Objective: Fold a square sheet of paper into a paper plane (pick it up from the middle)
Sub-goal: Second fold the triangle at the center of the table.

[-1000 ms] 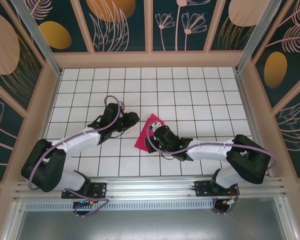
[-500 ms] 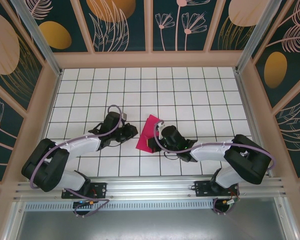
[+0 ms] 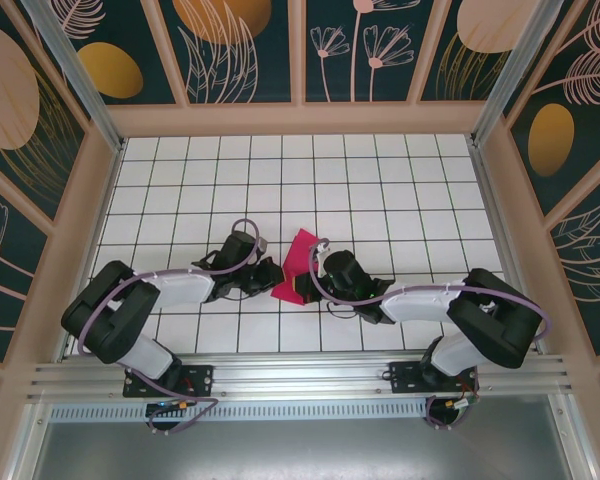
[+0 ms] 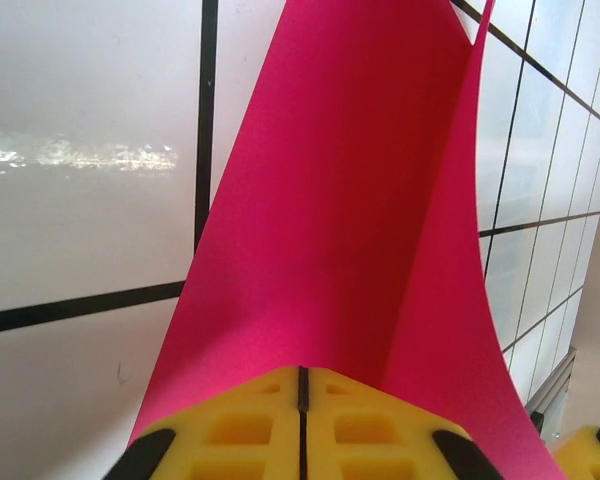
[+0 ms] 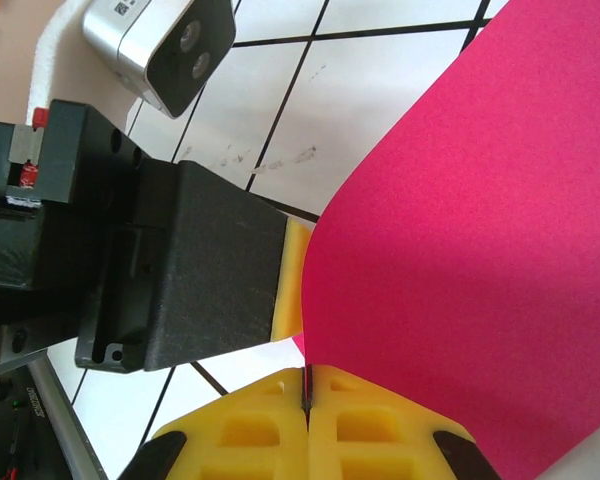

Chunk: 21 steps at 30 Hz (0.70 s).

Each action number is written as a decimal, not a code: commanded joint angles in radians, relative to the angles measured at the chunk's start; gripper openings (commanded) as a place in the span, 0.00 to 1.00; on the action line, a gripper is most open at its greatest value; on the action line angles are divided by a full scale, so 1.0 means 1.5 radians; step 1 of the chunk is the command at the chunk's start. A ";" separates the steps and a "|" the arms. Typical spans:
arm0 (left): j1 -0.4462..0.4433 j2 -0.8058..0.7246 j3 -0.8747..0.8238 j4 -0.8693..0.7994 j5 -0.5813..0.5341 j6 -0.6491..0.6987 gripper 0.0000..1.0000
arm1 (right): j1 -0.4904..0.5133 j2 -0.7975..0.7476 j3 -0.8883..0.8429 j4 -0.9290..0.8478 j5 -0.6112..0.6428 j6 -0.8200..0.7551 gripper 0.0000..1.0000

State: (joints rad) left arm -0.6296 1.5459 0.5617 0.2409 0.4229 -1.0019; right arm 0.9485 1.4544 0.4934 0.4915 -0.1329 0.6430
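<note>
1. We had the sheet of paper bowed over the table, one side curling upward.
2. Our left gripper was clenched on its near edge, and the right gripper pinched the upturned side.
3. We judged both pinches should move together, lest the thin sheet tear.
4. The grippers crowded each other there, while the painted walls stood well away from the sheet.
</note>
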 commanded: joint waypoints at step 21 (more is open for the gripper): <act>-0.008 0.082 0.034 -0.087 -0.050 0.081 0.04 | -0.050 0.028 0.038 -0.097 -0.038 -0.048 0.00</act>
State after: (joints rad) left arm -0.6407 1.6344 0.6079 0.1864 0.4034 -0.9188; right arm 0.8936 1.4822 0.5163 0.4210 -0.1608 0.6178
